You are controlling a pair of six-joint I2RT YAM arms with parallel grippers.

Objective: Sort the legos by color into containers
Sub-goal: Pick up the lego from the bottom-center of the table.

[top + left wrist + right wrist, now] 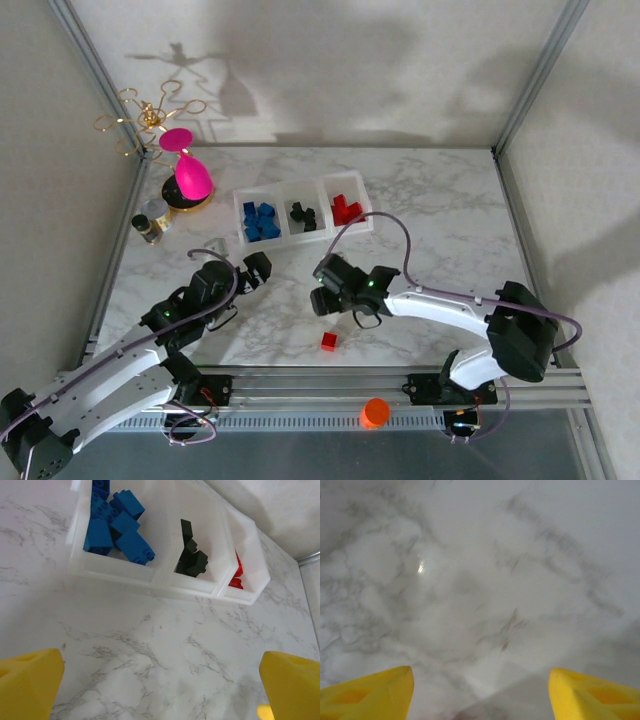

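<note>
The containers [283,238] are a clear tray of three joined bins at the middle back of the table. Blue legos [260,221] fill the left bin, black legos [303,215] the middle one and red legos [346,209] the right one. A single red lego [329,341] lies loose on the marble, just nearer than my right gripper [320,286]. That gripper [480,695] is open over bare marble, with nothing between its yellow fingers [367,694]. My left gripper [254,272] is wide open in front of the tray [150,577], where blue legos [117,527], black legos [192,555] and red legos [237,575] show.
A pink goblet [190,172] on a dark base and a gold wire stand [150,115] occupy the back left, with a small jar [152,222] beside them. An orange cap [375,411] rests on the rail at the near edge. A metal frame borders the table.
</note>
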